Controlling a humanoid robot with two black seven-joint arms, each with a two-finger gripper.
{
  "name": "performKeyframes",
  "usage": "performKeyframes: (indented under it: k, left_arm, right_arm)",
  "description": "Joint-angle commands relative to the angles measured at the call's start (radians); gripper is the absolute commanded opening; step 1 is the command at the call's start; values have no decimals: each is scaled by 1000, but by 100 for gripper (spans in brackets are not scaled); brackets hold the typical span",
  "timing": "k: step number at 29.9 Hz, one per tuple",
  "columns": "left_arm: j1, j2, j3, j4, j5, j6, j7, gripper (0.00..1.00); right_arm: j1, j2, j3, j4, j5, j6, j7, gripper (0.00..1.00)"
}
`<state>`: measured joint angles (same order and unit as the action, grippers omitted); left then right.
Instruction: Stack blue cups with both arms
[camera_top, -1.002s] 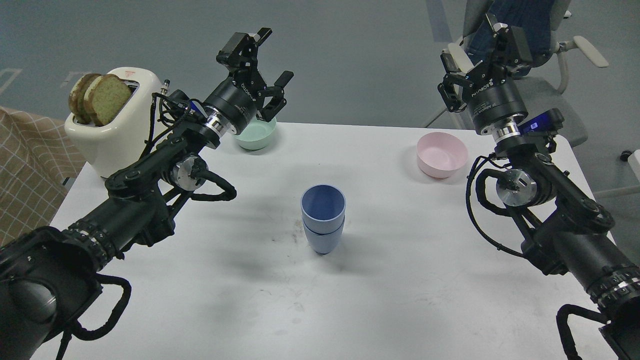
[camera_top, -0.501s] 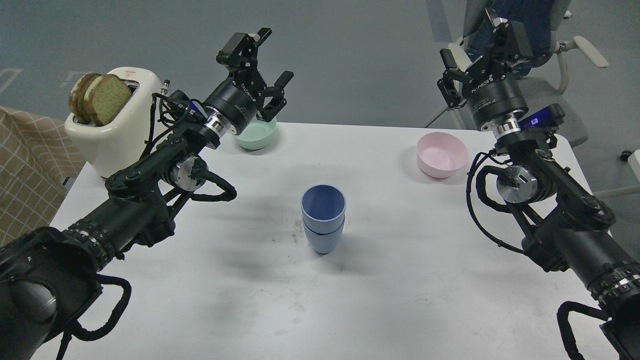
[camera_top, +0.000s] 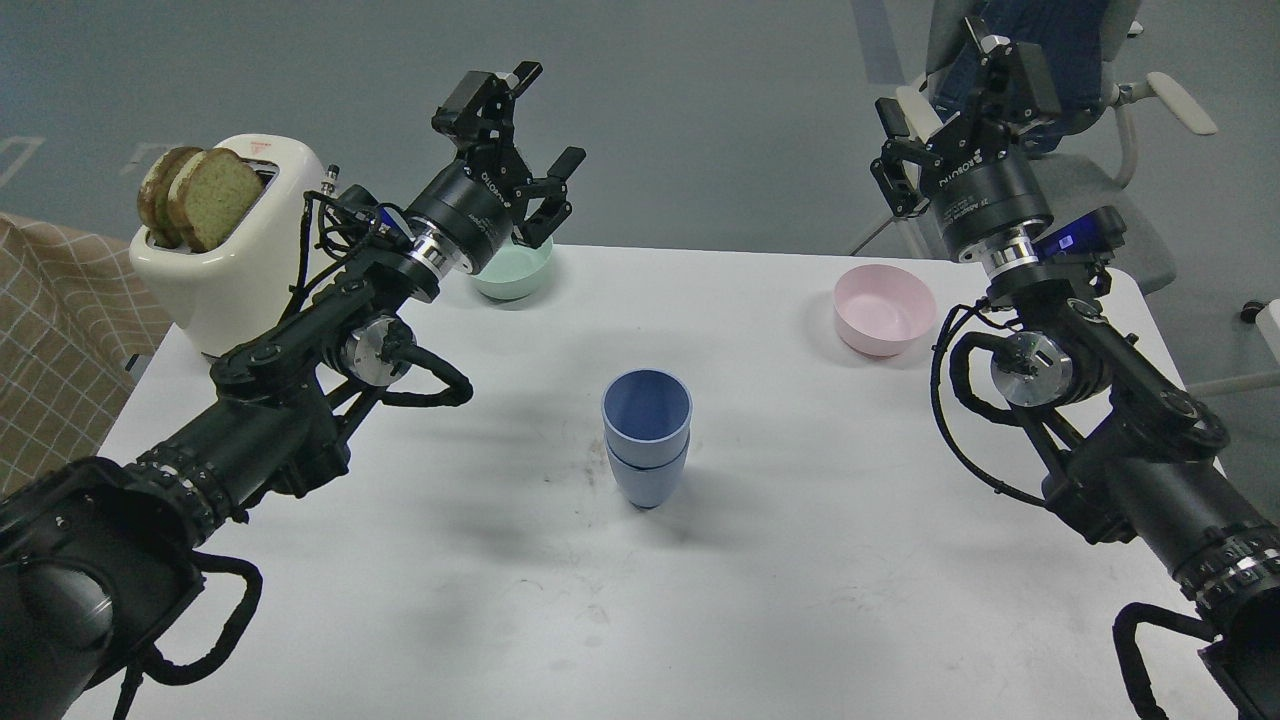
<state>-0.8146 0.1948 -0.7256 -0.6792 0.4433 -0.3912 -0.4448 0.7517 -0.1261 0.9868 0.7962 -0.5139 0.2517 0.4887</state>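
The two blue cups (camera_top: 646, 435) stand upright at the middle of the white table (camera_top: 800, 560), one nested inside the other, open end up. My left gripper (camera_top: 545, 115) is open and empty, raised above the table's far left, over the mint-green bowl. My right gripper (camera_top: 940, 75) is open and empty, raised beyond the table's far right edge, above the pink bowl. Both grippers are well away from the cups.
A mint-green bowl (camera_top: 512, 270) sits at the far left and a pink bowl (camera_top: 884, 310) at the far right. A cream toaster (camera_top: 225, 245) with two bread slices stands at the left edge. An office chair (camera_top: 1070, 130) is behind the table.
The right gripper has moved slightly up and left. The left gripper has barely shifted. The nested cups have not moved.
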Motion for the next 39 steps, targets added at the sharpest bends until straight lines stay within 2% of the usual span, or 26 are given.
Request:
performKeyframes:
  k: [1, 39]
  left_arm:
    - [0, 0, 0, 0, 0, 0, 0, 98]
    - [9, 0, 0, 0, 0, 0, -2, 98]
  right_arm:
    - [0, 0, 0, 0, 0, 0, 0, 100]
    - [6, 2, 1, -2, 0, 0, 0, 100]
